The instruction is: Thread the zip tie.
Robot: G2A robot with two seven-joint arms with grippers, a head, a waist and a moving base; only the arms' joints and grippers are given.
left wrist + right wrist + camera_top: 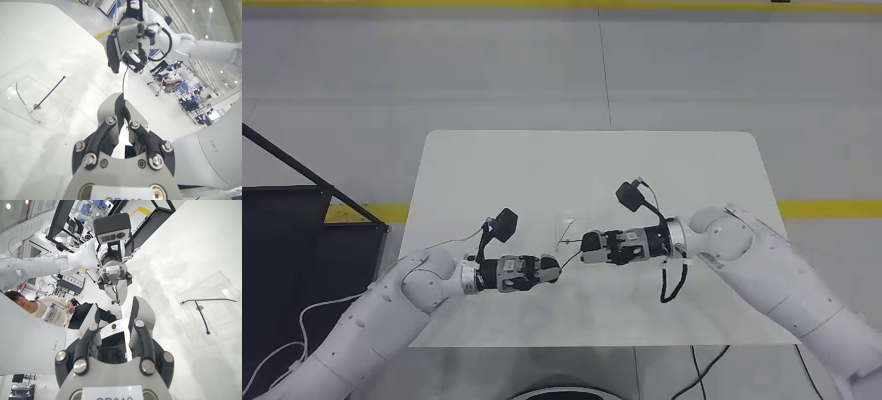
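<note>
Black zip tie (pixel 123 83): a thin, flexible plastic strap, slightly bowed, held in the air above the counter between the two arms. One end is caught in the left end effector (pixel 122 100) and the other reaches into the gap of the right end effector (pixel 129 65).
Left grip: grey metal fingers with black pads, pressed together on the strap.
Right grip: fingers spread wide with the strap's tip between them. Whether the tip touches a pad cannot be told.
Top view: the strap is a short dark line (pixel 569 257) bridging the two end effectors over the white counter (pixel 692 180), which is smooth and matt with rounded corners.
Left wrist view: the strap shows along its free length, rising from the closed fingertips.
Right wrist view: the strap is foreshortened to a dark stub with a small square end (pixel 113 302) at the left end effector's tips.
Clear plastic tray (pixel 56 117): shallow and square-cornered, lying flat on the counter well apart from the held strap.
Tray contents: two spare black zip ties (pixel 51 92) lie at an angle to each other, with a small brown scrap (pixel 36 107) beside them.
</note>
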